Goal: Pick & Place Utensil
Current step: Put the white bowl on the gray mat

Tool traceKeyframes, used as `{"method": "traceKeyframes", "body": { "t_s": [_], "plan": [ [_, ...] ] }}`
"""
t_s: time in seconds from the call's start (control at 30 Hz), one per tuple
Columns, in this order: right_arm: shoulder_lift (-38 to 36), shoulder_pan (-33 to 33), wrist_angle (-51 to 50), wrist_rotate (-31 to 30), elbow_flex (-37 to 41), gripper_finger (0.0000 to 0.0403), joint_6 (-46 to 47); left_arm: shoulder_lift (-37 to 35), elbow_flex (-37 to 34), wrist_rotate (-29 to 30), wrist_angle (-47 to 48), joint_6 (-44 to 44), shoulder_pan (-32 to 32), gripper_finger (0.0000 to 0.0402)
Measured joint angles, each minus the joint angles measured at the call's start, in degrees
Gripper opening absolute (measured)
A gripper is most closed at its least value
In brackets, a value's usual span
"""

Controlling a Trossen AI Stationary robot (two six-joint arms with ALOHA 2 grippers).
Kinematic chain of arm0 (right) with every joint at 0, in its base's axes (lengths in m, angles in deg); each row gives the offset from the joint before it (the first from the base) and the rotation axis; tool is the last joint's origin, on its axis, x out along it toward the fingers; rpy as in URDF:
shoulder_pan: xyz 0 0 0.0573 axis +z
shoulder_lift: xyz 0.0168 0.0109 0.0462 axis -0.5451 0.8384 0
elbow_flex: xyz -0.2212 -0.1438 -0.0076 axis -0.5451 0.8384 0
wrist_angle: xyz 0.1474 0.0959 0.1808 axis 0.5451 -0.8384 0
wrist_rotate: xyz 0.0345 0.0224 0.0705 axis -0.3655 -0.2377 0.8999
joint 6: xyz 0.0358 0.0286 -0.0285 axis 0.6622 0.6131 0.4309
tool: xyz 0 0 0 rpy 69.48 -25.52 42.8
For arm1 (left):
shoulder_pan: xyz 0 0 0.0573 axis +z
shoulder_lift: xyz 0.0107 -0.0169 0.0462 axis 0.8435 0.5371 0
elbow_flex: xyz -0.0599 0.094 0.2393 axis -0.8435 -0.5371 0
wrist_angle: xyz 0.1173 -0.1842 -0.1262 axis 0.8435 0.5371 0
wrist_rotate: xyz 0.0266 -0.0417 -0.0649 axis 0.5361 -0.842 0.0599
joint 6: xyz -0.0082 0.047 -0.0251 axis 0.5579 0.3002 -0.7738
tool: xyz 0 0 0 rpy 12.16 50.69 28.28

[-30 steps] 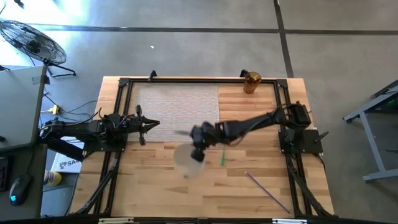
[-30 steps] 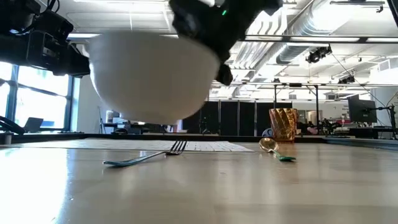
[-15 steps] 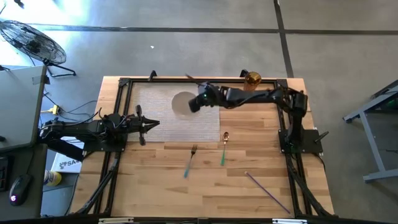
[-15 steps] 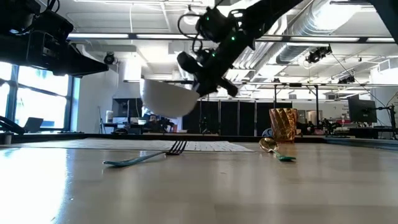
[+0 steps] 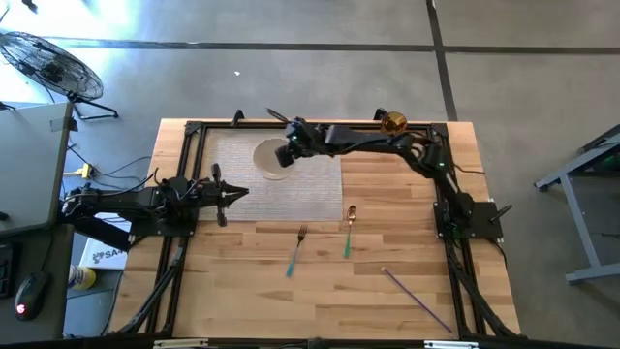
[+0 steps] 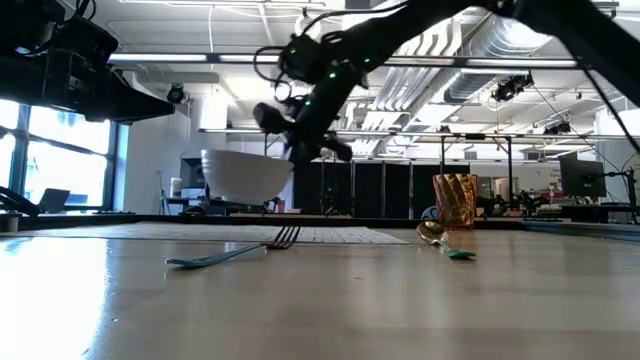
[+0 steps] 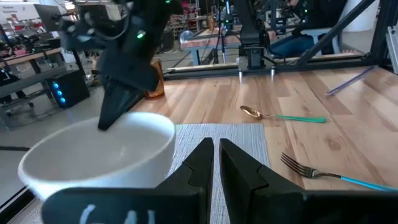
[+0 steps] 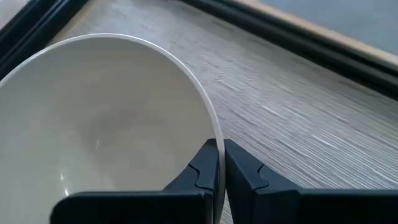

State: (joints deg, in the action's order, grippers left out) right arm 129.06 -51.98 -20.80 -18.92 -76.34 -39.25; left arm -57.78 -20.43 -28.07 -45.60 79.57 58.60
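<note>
A white bowl (image 5: 269, 156) (image 6: 243, 177) (image 7: 99, 152) hangs upright over the far part of the grey placemat (image 5: 266, 189). My right gripper (image 5: 289, 152) (image 8: 217, 167) is shut on its rim. A fork with a teal handle (image 5: 297, 250) (image 6: 235, 250) and a gold spoon with a green handle (image 5: 349, 231) (image 6: 440, 238) lie flat on the wood, near of the mat. My left gripper (image 5: 242, 193) (image 7: 215, 163) waits shut at the mat's left edge, touching nothing. My right gripper pinches the bowl's rim (image 8: 214, 134) on the side toward the table's right, one finger inside the bowl and one outside. The fingers come slanting down from the right. The bowl sits level, in the air over the mat; its base does not touch the mat.
An amber glass (image 5: 392, 126) (image 6: 455, 200) stands at the far right of the table. A thin purple stick (image 5: 417, 299) lies on the near right. Black frame rails (image 5: 194, 145) run along the table's left, far and right sides. Bare wood lies near of the mat.
My right gripper has carried the bowl from above the fork at the table's middle toward the far edge and a little left, over the placemat, and has stayed at about the same height. The fork, hidden under the bowl before, now shows. The gripper has stayed shut on the rim.
</note>
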Motion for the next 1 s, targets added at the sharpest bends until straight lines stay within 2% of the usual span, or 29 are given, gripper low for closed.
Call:
{"method": "traceKeyframes", "body": {
  "t_s": [0.13,0.27,0.63,0.77,1.0],
  "plan": [
    [6.30,0.13,-4.33,2.23,-7.55,0.0005,-0.93,0.00,0.00,0.00,-0.01,0.00,0.01,0.0024],
    [9.43,-0.38,-5.12,4.79,-10.51,0.0007,-0.45,0.01,0.01,0.00,-0.01,0.00,0.02,0.0024],
    [9.21,-0.69,-5.32,1.48,-10.06,0.0014,-1.32,-0.01,-0.01,0.00,-0.01,0.00,0.02,0.0024],
    [9.21,-0.60,-4.97,-1.09,-10.06,0.0033,-1.67,0.01,0.00,0.00,-0.01,0.00,0.01,0.0024],
    [9.21,-0.61,-4.66,-1.02,-10.06,0.0079,-2.51,0.01,0.01,0.00,-0.01,0.00,0.02,0.0024]
  ]
}}
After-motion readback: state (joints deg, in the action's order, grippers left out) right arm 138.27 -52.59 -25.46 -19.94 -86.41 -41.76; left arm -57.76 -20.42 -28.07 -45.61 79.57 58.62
